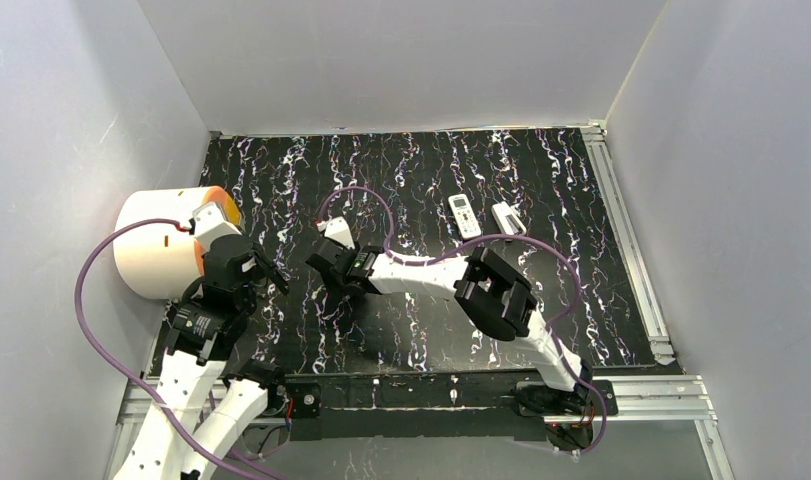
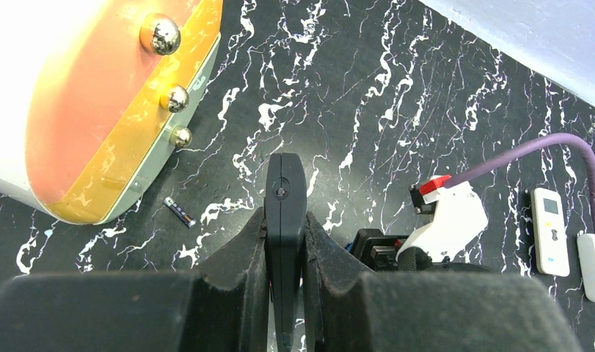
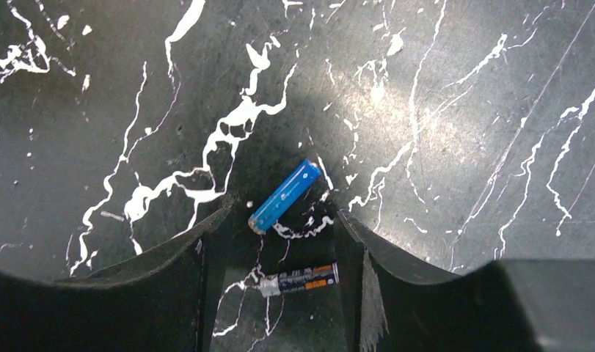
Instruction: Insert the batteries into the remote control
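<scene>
My left gripper point(image 2: 285, 224) is shut on a black remote control point(image 2: 285, 180), held edge-on above the table; in the top view the gripper point(image 1: 268, 272) is at the left. A dark battery point(image 2: 180, 212) lies on the table near the drum. My right gripper point(image 3: 285, 214) is open, low over the table, at centre-left in the top view point(image 1: 333, 270). A blue battery point(image 3: 285, 196) lies at its fingertips. Another dark battery with orange marks point(image 3: 299, 279) lies between the fingers point(image 3: 169, 257), touching neither. No green battery shows.
A white drum with an orange face point(image 1: 166, 240) stands at the left edge. A white remote point(image 1: 464, 215) and a small white piece point(image 1: 508, 218) lie at the back right. The right arm's purple cable point(image 1: 361, 195) loops over the middle.
</scene>
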